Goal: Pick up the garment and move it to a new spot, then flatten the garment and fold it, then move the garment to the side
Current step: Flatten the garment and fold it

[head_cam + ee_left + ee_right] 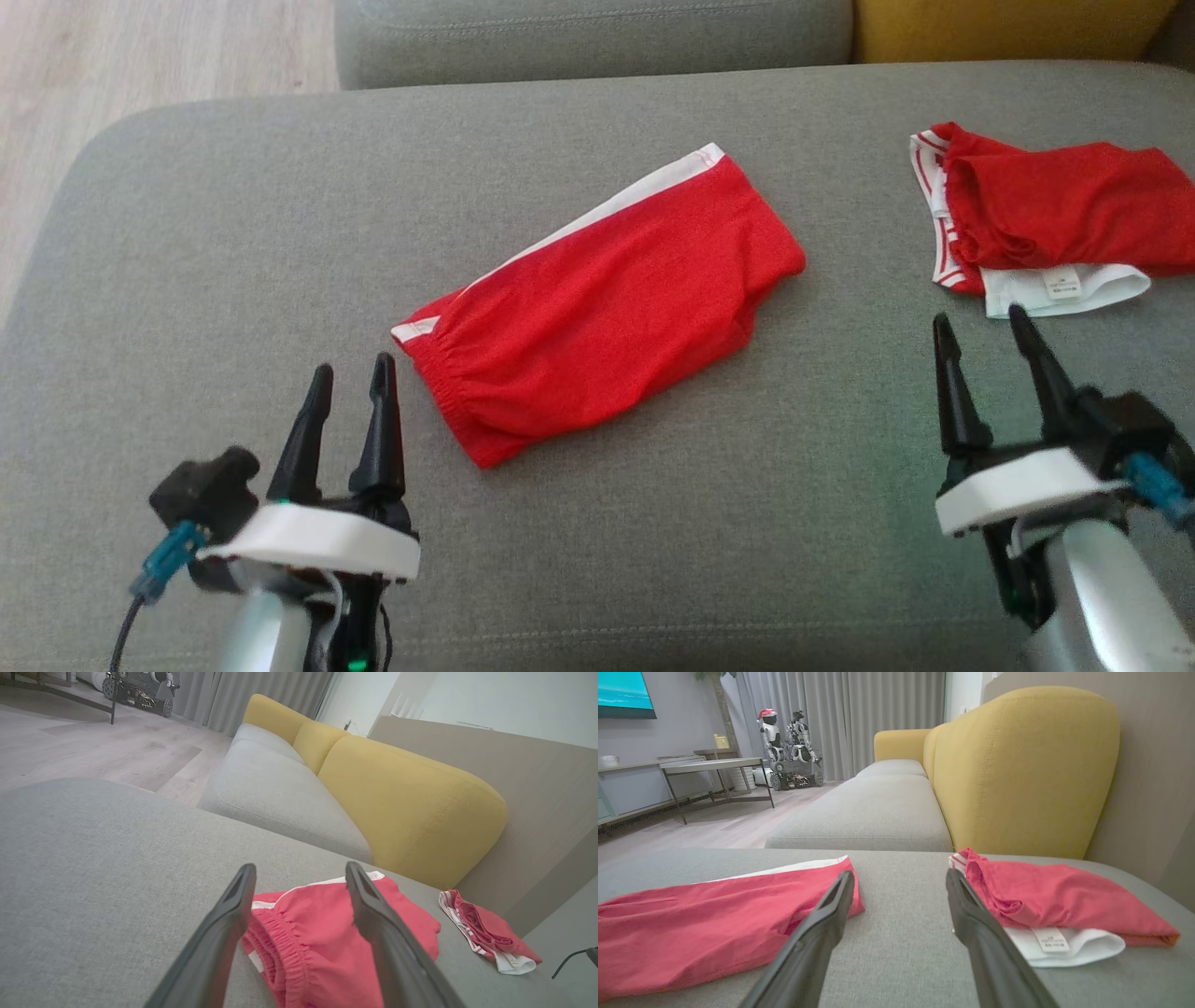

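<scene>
A red garment [607, 308] with a white side stripe and an elastic waistband lies folded and slanted in the middle of the grey seat cushion [224, 243]. My left gripper [353, 364] hovers open just left of its waistband end, nothing between the fingers. In the left wrist view the garment [317, 942] lies just past the open left gripper [300, 867]. My right gripper [979, 315] stands open at the right, below a second red garment [1055, 215]. The right wrist view shows the folded garment [705, 924] to the left of that gripper [899, 873].
The second red garment [1055, 896] is bunched, with white striped trim and a white labelled layer [1064, 945] beneath. A yellow backrest [1017, 765] rises behind the seat. Another grey cushion [588, 37] lies beyond. Wooden floor [140, 56] drops off at the far left.
</scene>
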{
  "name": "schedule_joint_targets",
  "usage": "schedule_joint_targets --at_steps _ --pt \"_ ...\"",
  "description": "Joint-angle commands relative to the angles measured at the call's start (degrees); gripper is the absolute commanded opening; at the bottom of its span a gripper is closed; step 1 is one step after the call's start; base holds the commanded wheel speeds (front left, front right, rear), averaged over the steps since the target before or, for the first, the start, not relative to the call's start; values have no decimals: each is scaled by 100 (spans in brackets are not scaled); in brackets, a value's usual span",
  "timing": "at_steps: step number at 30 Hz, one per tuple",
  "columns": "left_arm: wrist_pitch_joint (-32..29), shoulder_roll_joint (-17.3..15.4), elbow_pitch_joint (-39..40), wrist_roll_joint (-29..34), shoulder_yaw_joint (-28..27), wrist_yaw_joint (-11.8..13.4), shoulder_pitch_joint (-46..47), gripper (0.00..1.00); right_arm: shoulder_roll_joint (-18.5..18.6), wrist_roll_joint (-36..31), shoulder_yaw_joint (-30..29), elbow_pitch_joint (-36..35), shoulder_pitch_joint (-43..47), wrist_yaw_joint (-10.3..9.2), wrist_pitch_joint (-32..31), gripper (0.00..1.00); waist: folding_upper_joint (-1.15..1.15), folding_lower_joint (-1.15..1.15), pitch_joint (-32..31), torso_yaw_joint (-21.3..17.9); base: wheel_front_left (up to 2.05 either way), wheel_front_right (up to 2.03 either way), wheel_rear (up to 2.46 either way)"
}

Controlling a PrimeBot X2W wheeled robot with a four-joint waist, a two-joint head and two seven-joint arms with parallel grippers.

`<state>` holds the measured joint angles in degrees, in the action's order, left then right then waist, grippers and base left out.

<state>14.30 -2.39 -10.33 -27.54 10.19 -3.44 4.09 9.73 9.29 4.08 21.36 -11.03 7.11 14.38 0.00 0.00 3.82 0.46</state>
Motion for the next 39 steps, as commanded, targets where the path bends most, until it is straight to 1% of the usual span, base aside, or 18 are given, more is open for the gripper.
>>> schedule_joint_targets --at_steps 1,4,8,12,15,20,24,28,32,36,39 --pt "70 -49 233 3 -193 29 93 100 -56 -91 30 -244 -65 37 62 100 0 0 -21 -23 0 0 0" --pt "70 -49 282 -37 -182 119 -36 100 -235 -200 -138 -304 115 37 59 100 0 0 -49 -34 0 0 0" --pt "70 -49 324 -101 -45 184 -97 100 -344 -293 -254 -372 270 37 15 100 0 0 -33 13 0 0 0" --pt "70 -49 345 -121 58 207 -24 100 -411 -183 -232 -428 235 37 -164 100 0 0 93 128 0 0 0" --pt "70 -49 328 -112 123 197 66 100 -477 266 -178 -372 74 37 -465 100 0 0 235 269 0 0 0" --pt "70 -49 335 -186 265 212 245 100 -549 1296 -219 -150 -389 37 -1165 100 0 0 559 628 0 0 0" --pt "70 -49 322 -258 424 225 367 100 -584 2155 -507 155 -829 37 -1758 100 0 0 807 980 0 0 0" --pt "70 -49 348 -333 564 261 474 100 -554 2626 -927 610 -1271 37 -2280 100 0 0 1013 1333 0 0 0" --pt "70 -49 389 -401 636 313 530 100 -494 2760 -1290 1057 -1655 37 -2642 100 0 0 1154 1622 0 0 0" --pt "70 -49 413 -448 683 339 544 100 -417 2551 -1549 1488 -1943 37 -2785 100 0 0 1234 1817 0 0 0" --pt "70 -49 425 -467 707 348 552 100 -386 2378 -1615 1677 -2063 37 -2824 100 0 0 1261 1882 0 0 0"
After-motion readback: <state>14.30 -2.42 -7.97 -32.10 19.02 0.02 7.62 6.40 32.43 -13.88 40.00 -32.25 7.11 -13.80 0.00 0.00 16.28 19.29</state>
